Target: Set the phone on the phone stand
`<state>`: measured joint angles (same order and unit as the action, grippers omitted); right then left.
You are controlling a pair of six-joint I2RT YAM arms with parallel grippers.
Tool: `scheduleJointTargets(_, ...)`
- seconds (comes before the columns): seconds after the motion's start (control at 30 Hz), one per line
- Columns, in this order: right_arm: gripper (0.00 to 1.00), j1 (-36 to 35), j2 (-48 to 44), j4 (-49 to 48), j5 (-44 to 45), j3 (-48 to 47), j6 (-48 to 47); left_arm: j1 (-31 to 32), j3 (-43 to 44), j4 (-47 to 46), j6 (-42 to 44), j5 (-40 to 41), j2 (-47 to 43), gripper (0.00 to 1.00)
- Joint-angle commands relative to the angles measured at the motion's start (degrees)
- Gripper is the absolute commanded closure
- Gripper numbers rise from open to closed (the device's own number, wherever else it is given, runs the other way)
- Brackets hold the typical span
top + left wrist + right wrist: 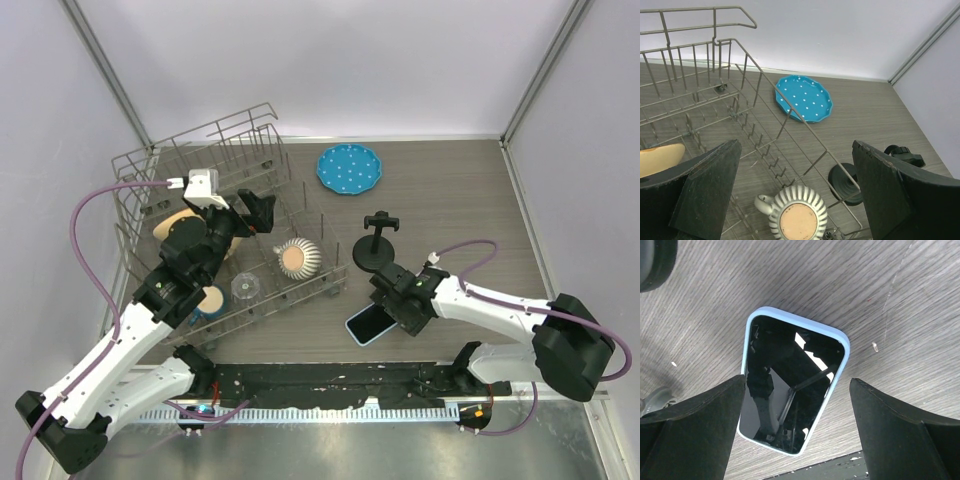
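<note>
Top external: cup (298,258) in rack (243,128), phone (371,325) outside

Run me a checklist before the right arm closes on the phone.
1. Right gripper open: ok, the fingers stand wide apart.
2. Phone between the fingers: ok, though it lies a little askew to them.
3. Phone flat on the table, screen up: ok.
4. Fingers low enough to catch the phone's edges: cannot tell.
5. Phone stand upright with its cradle free: ok.
6. Left gripper out of the way: ok, it is open over the dish rack.
</note>
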<state>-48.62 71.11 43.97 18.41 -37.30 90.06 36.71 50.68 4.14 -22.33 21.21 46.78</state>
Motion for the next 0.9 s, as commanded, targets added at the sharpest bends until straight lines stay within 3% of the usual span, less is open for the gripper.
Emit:
scheduleJointTargets(0.0,0.1,0.1,-0.5,-3.2,2.3,-0.2,1.2,0.2,2.6,-1.5,-0.6,-0.3,0.3,0.02)
scheduleJointTargets(0.5,0.09,1.2,6.6,-6.3,4.0,-3.7,-0.9,0.1,2.7,-1.4,-0.4,0.0,-0.2,0.02)
scheduleJointTargets(0.87,0.03,1.3,21.7,6.4,3.6,-16.7,-8.7,0.1,2.8,-1.3,-0.3,0.2,-0.5,0.02)
